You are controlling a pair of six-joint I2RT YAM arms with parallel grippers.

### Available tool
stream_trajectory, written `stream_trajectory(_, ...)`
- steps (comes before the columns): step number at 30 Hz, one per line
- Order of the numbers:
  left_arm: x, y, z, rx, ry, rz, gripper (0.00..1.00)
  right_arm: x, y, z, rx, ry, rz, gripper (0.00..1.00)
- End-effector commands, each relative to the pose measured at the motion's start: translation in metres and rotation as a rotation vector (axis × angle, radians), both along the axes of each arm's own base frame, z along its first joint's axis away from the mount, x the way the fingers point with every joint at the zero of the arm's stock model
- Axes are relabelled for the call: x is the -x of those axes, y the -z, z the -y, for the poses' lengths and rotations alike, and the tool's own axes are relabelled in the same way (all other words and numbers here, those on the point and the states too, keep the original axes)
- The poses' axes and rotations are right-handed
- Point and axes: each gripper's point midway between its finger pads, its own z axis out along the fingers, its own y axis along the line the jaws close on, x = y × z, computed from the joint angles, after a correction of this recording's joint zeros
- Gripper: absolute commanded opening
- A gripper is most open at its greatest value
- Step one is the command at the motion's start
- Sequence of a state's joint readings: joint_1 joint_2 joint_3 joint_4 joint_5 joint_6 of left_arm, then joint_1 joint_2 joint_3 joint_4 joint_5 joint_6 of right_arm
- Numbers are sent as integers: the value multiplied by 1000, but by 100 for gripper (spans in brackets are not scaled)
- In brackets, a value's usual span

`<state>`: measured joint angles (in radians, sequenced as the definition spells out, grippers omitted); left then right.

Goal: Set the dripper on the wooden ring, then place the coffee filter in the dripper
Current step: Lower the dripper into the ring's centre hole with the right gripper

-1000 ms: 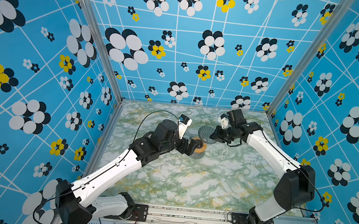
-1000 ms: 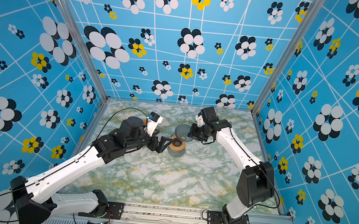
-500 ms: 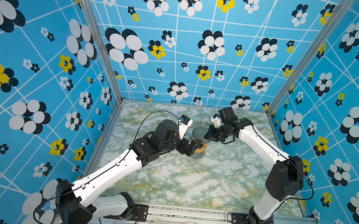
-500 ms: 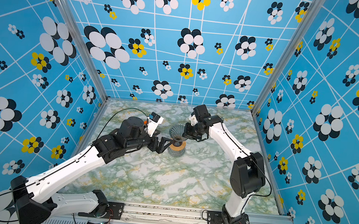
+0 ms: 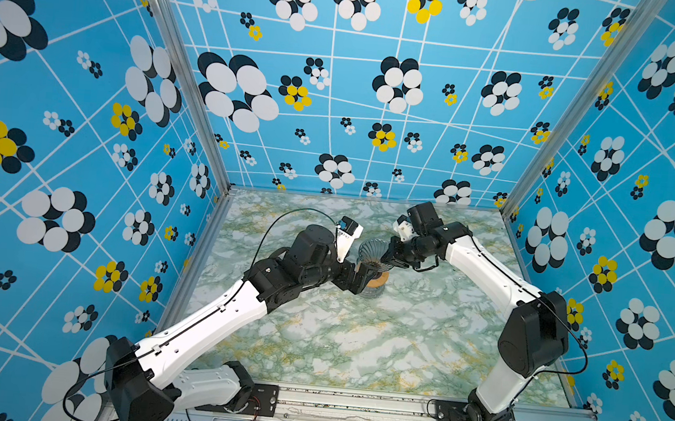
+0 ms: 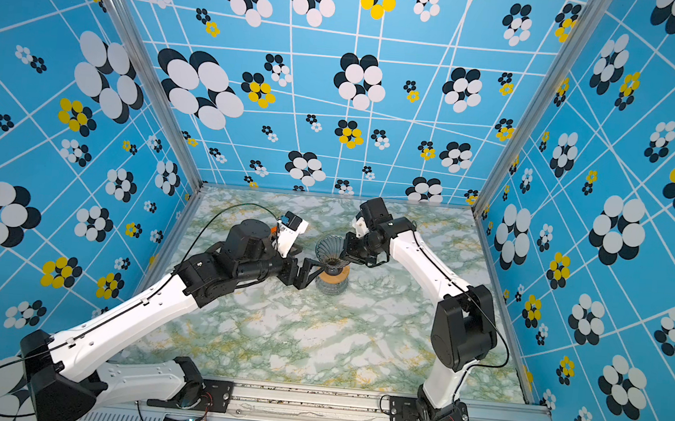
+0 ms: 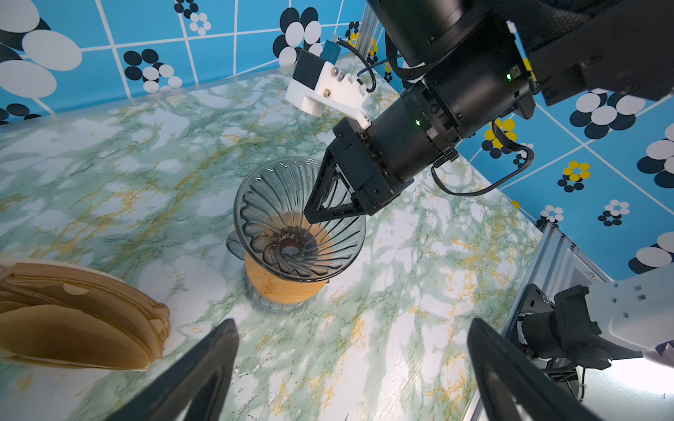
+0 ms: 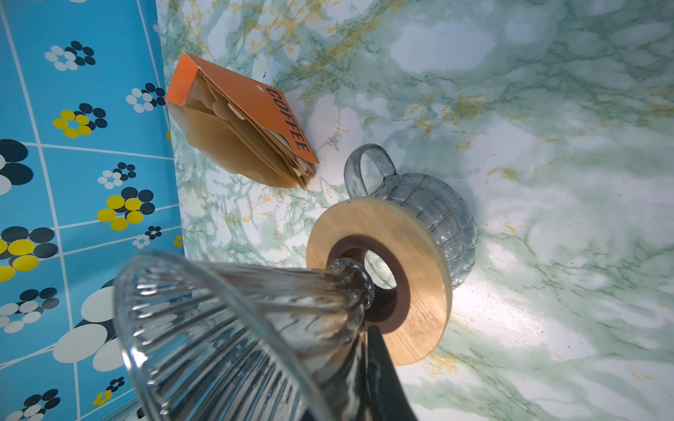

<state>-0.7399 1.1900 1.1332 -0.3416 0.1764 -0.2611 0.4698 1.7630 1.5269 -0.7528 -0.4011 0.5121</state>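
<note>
Walls hemmed marble tabletop (image 5: 358, 338) on three sides, blue flower print everywhere. Left side: orange packet (image 8: 251, 98) with stack of tan papers (image 7: 76, 320) lay toward back wall, well clear of left wall. Left gripper (image 7: 350, 364) hovered near jug, fingers spread wide, holding nothing. Centre: glass jug (image 8: 437, 215) with wooden ring (image 8: 419, 255) on top. Right gripper (image 7: 310, 215) pinched dripper (image 7: 291, 218) by rim, tip just over ring's hole. Single coffee filter not picked out, can't tell it from stack. Front and right of table wide open.
</note>
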Motion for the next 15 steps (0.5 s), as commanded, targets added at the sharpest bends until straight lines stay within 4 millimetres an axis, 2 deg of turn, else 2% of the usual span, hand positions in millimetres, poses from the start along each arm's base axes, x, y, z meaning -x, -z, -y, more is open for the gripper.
stream_trajectory(1,-3,1,2,8,11,7,99,5,6,-5,-3,-21,-28,13)
stream_trajectory(15,-3,1,3,8,11,7,99,10,19,-1,25,-27,-55,13)
